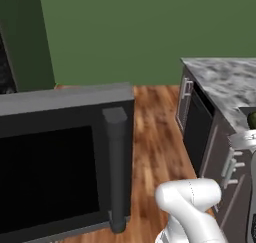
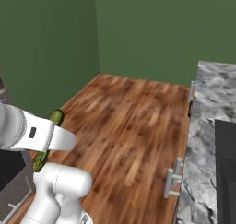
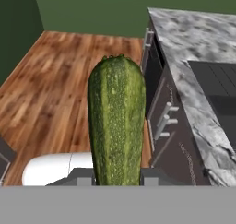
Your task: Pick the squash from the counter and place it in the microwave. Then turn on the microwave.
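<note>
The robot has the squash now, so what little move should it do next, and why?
Probably drive the base forward, with the arm held still. The gripper is shut on the squash, which stands up between its fingers, lifted off the counter and out over the wood floor. The microwave's open door is nearby, so carrying the squash that way looks like the next step.

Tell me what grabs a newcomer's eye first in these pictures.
The green squash stands up large in the middle of the hand view, held between the shut gripper over the wood floor. In the left base view the microwave, its dark door and bar handle facing us, looms at lower left. The marbled counter runs along the right.
</note>
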Robot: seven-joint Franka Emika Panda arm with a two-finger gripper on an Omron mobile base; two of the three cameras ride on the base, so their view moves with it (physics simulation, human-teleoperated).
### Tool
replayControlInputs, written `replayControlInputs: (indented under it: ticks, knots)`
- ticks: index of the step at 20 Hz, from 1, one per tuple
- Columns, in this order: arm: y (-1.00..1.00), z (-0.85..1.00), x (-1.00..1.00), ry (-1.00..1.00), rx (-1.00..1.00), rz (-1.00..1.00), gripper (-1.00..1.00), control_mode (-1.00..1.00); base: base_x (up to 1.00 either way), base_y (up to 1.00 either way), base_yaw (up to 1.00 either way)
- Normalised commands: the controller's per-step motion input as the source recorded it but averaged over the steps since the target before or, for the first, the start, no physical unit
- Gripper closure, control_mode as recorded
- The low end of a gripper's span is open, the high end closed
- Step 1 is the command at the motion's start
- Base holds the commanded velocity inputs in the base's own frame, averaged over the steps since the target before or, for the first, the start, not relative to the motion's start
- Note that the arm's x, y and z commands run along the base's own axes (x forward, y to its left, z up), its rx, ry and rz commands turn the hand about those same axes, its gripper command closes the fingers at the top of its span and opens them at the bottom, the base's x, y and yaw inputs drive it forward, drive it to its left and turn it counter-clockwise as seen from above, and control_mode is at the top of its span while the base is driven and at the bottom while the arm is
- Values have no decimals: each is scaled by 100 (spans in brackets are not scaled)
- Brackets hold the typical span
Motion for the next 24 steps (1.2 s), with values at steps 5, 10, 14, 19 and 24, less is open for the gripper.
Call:
replayControlInputs:
  ticks: [5, 10, 14, 19, 24]
  knots:
    - [0, 0, 0, 0, 0, 0, 100, 100, 61, -30, 0]
    - [0, 0, 0, 0, 0, 0, 100, 100, 64, -30, 0]
    - [0, 0, 0, 0, 0, 0, 100, 100, 63, -32, 0]
    - [0, 0, 0, 0, 0, 0, 100, 100, 43, -34, 9]
    - [0, 0, 0, 0, 0, 0, 100, 100, 0, -22, 38]
